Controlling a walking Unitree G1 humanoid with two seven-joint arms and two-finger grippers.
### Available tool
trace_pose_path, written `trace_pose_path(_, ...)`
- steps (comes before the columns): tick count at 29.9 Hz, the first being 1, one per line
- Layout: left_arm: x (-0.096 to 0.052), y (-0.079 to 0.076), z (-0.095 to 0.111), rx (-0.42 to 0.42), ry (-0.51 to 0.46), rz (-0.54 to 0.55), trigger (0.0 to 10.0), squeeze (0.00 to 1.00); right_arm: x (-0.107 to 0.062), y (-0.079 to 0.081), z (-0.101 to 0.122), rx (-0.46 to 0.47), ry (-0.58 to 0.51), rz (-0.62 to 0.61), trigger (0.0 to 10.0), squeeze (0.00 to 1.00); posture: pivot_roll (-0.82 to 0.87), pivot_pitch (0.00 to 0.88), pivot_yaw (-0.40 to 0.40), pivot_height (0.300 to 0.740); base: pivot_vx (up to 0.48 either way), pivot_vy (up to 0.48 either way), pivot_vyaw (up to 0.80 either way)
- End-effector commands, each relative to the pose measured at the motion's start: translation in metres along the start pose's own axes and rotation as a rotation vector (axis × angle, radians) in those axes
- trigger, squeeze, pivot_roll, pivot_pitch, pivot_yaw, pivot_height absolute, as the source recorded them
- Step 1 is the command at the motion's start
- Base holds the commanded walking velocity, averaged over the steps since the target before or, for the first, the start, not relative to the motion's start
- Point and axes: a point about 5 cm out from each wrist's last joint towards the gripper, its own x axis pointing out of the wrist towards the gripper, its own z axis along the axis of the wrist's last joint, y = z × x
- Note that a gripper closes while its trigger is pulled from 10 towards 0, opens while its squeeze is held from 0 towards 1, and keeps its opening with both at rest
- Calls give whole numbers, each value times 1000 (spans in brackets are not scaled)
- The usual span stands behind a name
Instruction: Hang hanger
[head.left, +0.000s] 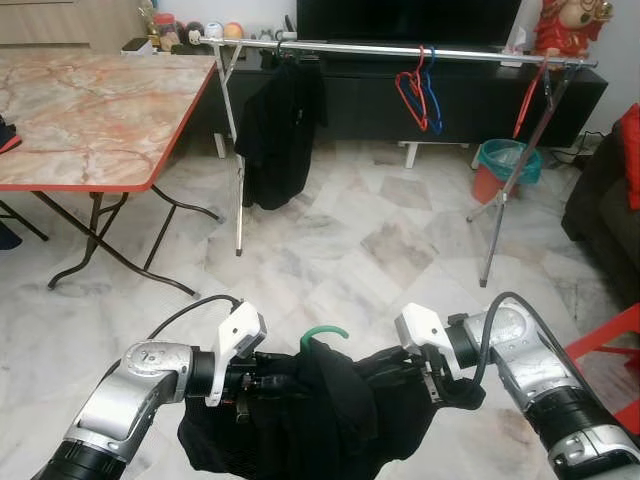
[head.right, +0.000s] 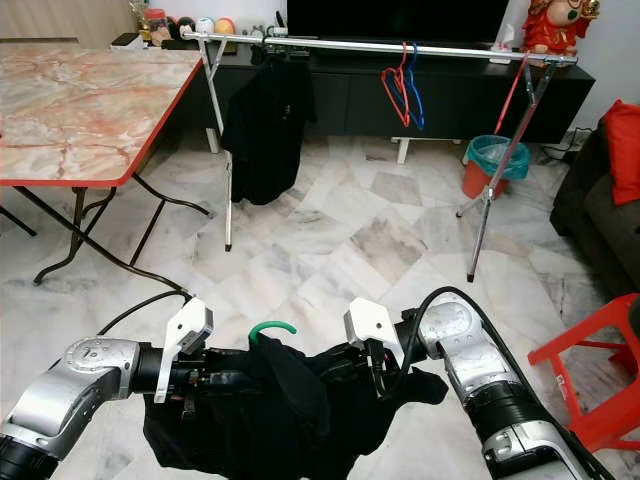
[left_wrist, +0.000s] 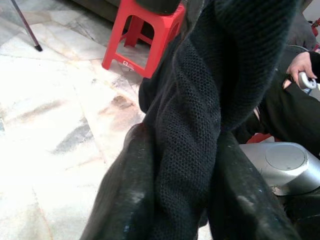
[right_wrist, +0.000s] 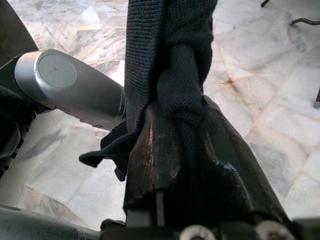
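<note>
Rail: clothes rail (head.left: 400, 50) far across the floor.
Shirt: black shirt (head.left: 330, 410) on green hanger (head.left: 325, 332), held low between both arms.
Jaws: left gripper (left_wrist: 180, 190), right gripper (right_wrist: 185, 150), both clamped on cloth.
Risk: cloth could slip; hanger drops.

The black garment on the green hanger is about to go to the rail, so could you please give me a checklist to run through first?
1. Left gripper shut on black knit garment: ok.
2. Right gripper shut on it: ok.
3. Green plastic hanger hook free above the cloth: ok.
4. Free stretch on silver metal clothes rail: ok.
5. Rail within reach: not ok, it stands across the marble floor.
6. Hanger seated in garment shoulders: cannot tell.
</note>
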Motion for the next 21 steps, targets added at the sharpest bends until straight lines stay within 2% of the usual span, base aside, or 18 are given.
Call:
trace_pose_path(1, 9, -6, 3, 1, -1, -53, 0, 0, 4, -8, 23, -90, -80, -9, 10000, 0, -6, 0, -40, 740, 0, 0, 0)
trace_pose_path(12, 9, -7, 2, -1, 1, -68, 0, 0, 5, -9, 24, -92, -81, -19, 10000, 0, -5, 0, -39, 740, 0, 0, 0)
trace_pose_path(13, 9, -7, 2, -2, 1, -68, 0, 0, 5, -9, 23, -90, -82, -20, 10000, 188, -5, 0, -38, 740, 0, 0, 0)
trace_pose_path(14, 10, -8, 2, -6, -2, -71, 0, 0, 5, -9, 23, -86, -83, -20, 10000, 753, -6, 0, -37, 740, 0, 0, 0)
trace_pose_path(15, 10, -8, 2, -6, -2, -71, 0, 0, 5, -9, 23, -86, -83, -20, 10000, 753, -6, 0, -37, 740, 0, 0, 0)
trace_pose_path(16, 10, -8, 2, -8, -5, -72, 0, 0, 5, -9, 23, -83, -86, -19, 10000, 1000, -6, 0, -37, 740, 0, 0, 0)
trace_pose_path(21, 10, -8, 1, -11, -5, -69, 0, 0, 6, -9, 24, -80, -88, -15, 10000, 1000, -4, 0, -38, 740, 0, 0, 0)
